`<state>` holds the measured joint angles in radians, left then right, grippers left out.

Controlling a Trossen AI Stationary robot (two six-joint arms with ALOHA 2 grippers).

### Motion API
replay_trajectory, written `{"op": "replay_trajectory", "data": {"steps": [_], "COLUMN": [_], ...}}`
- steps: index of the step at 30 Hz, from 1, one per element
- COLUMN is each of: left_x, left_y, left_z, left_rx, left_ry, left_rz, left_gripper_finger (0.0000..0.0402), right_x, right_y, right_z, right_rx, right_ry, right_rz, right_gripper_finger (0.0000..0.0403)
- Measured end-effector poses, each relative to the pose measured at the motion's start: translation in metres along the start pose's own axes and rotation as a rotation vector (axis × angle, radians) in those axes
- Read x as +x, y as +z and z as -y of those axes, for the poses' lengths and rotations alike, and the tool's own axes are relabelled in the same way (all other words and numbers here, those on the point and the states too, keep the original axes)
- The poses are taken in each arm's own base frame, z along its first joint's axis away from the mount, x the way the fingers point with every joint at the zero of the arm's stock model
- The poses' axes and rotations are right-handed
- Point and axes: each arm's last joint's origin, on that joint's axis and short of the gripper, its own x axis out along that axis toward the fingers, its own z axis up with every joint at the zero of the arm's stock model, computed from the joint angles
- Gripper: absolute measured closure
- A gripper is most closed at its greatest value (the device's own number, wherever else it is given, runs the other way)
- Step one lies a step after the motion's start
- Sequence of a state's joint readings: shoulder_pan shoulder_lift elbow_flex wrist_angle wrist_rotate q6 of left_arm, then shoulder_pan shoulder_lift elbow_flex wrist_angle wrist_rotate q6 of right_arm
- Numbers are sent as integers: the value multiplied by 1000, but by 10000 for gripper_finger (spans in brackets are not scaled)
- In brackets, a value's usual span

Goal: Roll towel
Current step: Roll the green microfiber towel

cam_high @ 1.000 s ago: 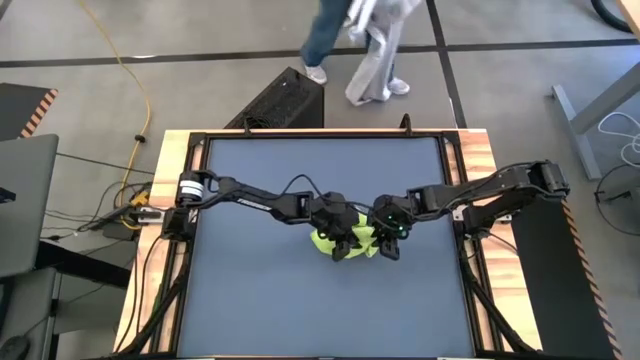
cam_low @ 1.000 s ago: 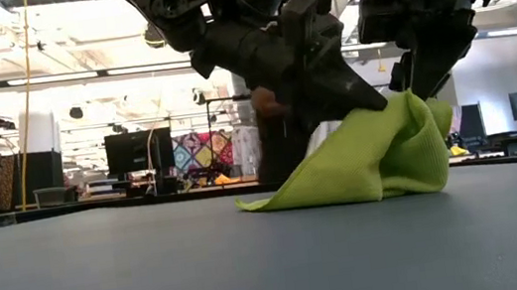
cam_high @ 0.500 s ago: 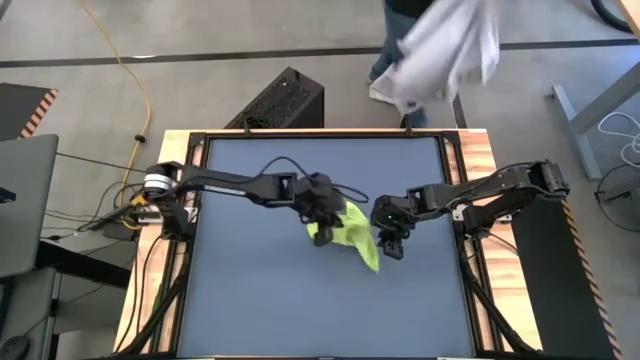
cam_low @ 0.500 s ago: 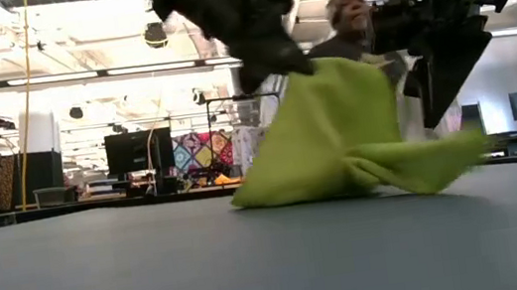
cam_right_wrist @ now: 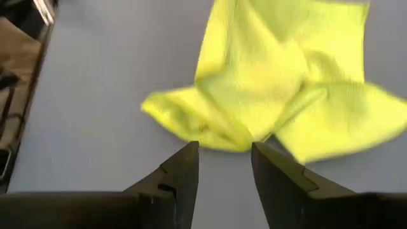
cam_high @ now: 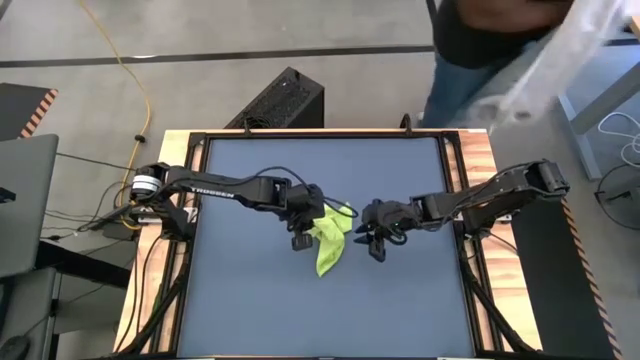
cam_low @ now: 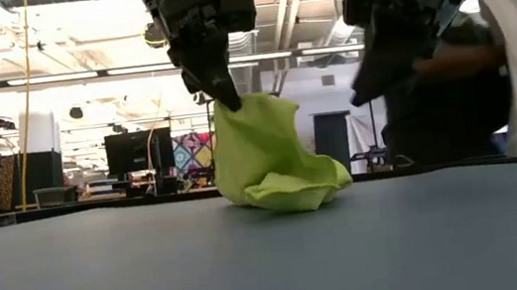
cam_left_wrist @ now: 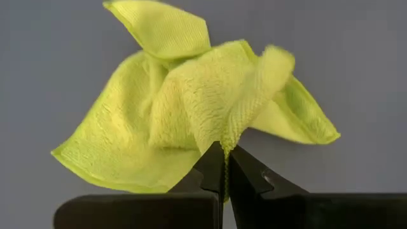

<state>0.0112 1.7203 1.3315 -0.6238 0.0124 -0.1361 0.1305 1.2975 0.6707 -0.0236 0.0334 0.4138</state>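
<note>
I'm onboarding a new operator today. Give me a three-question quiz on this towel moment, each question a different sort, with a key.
1. True or false: the left tool is shut on the towel.
2. The right tool is: A) gripping the towel, B) open and clear of it, C) out of view.
3. Fill in: the towel's lower part rests crumpled on the ___.

Key: 1 true; 2 B; 3 table.
</note>
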Motion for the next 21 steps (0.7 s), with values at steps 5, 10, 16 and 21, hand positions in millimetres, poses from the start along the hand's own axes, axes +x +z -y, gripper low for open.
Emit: {"op": "replay_trajectory", "data": {"steps": [5, 10, 16, 21], "left_x": [0, -1, -1, -1], "left_y": [3, 5, 5, 6], "left_z": [0, 1, 1, 0], "left_rx": [-2, -2, 0, 8], "left_ry": [5, -8, -8, -9], "left_rz": [36, 51, 52, 59], "left_gripper_finger": [401, 401, 401, 401], "right_x": [3, 6, 13, 40], "right_y": [-7, -24, -38, -50], "right_z": [1, 3, 9, 12], "right_rx": [-118, -297, -301, -331], "right_ry": [8, -40, -76, -95], "right_rz": [86, 146, 149, 117], "right_gripper_finger": [233, 233, 233, 233]}}
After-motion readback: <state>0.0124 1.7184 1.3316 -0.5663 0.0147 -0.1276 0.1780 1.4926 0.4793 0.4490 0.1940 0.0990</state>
